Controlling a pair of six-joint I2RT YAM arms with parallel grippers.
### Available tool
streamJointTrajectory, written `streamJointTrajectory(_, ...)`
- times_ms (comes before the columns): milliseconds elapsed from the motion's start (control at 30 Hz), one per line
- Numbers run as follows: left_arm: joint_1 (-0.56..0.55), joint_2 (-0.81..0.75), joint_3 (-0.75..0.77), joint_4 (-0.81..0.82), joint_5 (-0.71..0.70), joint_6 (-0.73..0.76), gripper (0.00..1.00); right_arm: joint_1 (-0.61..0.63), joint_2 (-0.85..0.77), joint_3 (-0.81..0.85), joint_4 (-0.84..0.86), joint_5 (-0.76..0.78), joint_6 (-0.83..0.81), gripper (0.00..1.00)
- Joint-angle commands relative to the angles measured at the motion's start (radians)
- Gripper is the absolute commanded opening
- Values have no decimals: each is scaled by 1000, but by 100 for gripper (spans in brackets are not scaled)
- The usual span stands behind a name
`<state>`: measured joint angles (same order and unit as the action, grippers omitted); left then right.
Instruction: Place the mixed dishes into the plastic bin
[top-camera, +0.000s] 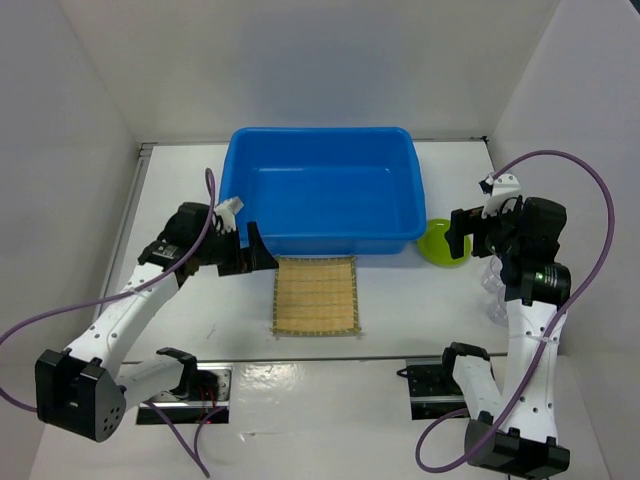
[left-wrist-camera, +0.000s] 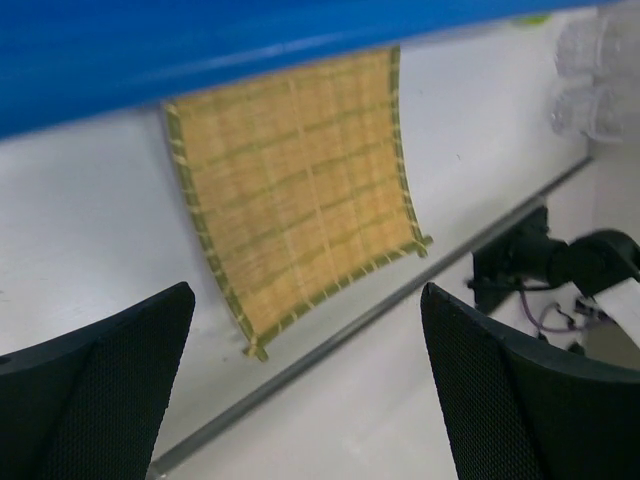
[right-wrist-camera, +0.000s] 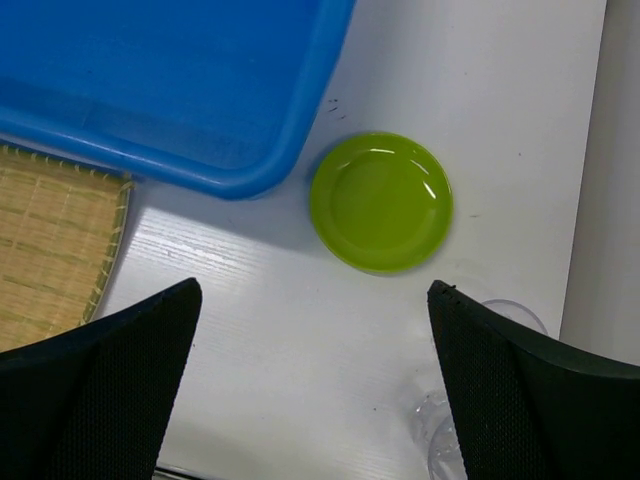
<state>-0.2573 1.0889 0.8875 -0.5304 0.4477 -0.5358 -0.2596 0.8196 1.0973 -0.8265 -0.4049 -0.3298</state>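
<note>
Left hand (top-camera: 246, 256): jaws fully spread, empty, centre left of the top view beside the mat's upper left corner. Right hand (top-camera: 462, 238): jaws fully spread, empty, over the plate at centre right.
- Blue plastic bin (top-camera: 320, 200): one, upper centre of the worktop (top-camera: 400, 310).
- Bamboo mat (top-camera: 316, 296): one, flat, directly below the bin.
- Lime-green plate (right-wrist-camera: 381, 201): one, beside the bin's lower right corner.
- Clear plastic cups (top-camera: 494, 298): two, below the plate.
</note>
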Motion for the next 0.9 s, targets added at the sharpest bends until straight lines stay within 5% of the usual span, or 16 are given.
streamJointTrajectory(0,7,-30,-83,111,187,-53,100,3,-4,-11,49,8,12,98)
streamJointTrajectory(267,-46,28,-212,208,152,-122,100,3,-4,-11,49,17,12,98)
streamJointTrajectory(567,-145,190,-278,265,-69,-196,100,3,-4,-11,49,17,12,98)
streamJointTrajectory(867,-154,353,-351,395,-40,-228,100,3,-4,-11,49,-3,12,98)
